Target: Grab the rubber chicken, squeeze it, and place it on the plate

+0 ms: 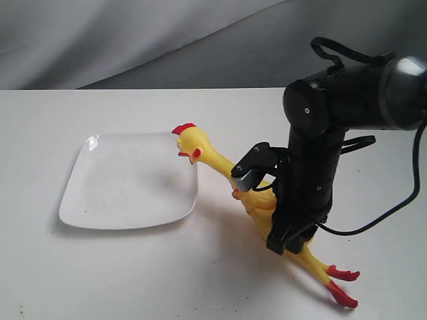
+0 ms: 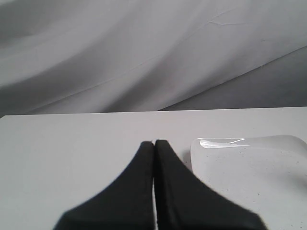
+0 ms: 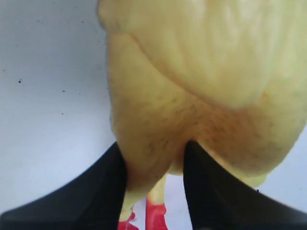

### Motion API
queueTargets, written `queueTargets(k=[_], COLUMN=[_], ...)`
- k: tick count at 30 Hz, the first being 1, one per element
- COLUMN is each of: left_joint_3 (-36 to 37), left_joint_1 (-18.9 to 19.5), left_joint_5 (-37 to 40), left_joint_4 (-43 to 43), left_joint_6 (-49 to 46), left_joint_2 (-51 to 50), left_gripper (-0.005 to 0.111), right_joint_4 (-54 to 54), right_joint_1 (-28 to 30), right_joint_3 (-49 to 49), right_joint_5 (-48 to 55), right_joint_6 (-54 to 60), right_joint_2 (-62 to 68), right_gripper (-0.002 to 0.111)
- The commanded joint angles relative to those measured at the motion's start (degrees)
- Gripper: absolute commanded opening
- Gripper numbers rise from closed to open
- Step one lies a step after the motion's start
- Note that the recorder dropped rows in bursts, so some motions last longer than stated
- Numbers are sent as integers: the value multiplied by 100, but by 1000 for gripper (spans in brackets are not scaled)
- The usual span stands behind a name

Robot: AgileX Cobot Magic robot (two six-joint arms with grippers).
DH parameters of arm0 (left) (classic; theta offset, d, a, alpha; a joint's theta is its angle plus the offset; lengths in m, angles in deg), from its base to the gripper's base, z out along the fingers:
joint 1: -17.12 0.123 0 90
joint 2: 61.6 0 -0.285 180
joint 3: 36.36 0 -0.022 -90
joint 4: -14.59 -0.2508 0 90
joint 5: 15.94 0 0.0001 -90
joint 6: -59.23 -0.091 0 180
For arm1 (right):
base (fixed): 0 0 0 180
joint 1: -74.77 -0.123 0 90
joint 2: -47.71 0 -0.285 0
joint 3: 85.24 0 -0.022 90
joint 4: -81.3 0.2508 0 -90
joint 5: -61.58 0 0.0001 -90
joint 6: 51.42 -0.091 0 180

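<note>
On the white table (image 1: 100, 280), seen from the room side, the rubber chicken (image 1: 215, 159) lies slantwise with its head (image 1: 187, 140) at the far right corner of the plate (image 1: 120, 187) and its red feet (image 1: 341, 283) pointing away toward the front right. Whether the head rests on the rim or hangs just above it cannot be told. The right gripper (image 1: 288, 237) comes down from above and is closing on the plump lower body, its black fingers (image 3: 110, 191) on either side of the yellow rubber (image 3: 192, 96) just above the legs. The left gripper (image 2: 154, 143) has its fingers pressed together on nothing and sits short of the plate (image 2: 268, 182), clear of the work. Likely hazards: the hold would sit far back on the bird, so the long neck and head may droop or swing on a lift. The head could also hook the plate's raised rim and drag or tilt the glossy dish. A hard squeeze on soft, smooth rubber may let the body slip out from between the fingers. Room to move: bare table lies open around the chicken on the right and front, the plate is empty and close at hand, and the table's far edge meets the grey backdrop (image 1: 133, 40) well behind. The arm's black cable (image 1: 400, 200) loops beside the arm, above the table.
</note>
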Motion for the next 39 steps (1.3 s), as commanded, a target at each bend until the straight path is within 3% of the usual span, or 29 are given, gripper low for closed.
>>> queueTargets(k=[1,10,15,20,25,29,35,39], left_joint_3=[25,25,25,25,25,25,25,25], left_joint_1=[11,11,11,11,11,11,11,11], left_joint_5=[-26,-26,-26,-26,-26,-26,-26,-26], left_joint_4=[46,46,46,46,46,46,46,46], left_joint_6=[23,23,23,23,23,23,23,23], left_joint_2=[15,15,15,15,15,15,15,15], left_gripper=[0,0,0,0,0,0,0,0], right_joint_4=[-455,-729,-350,1112,1797,3258,4711,5080], right_joint_1=[-11,-11,-11,-11,-11,-11,-11,-11], right_joint_3=[146,135,135,135,135,135,135,135], right_joint_5=[-15,-41,-39,-68,-608,-974,-805,-575], right_joint_6=[-60,-37,199,1041,1227,2244,3284,3583], right_joint_2=[21,-1757,-2764,-3134,-3134,-3134,-3134,-3134], right_gripper=[0,0,0,0,0,0,0,0])
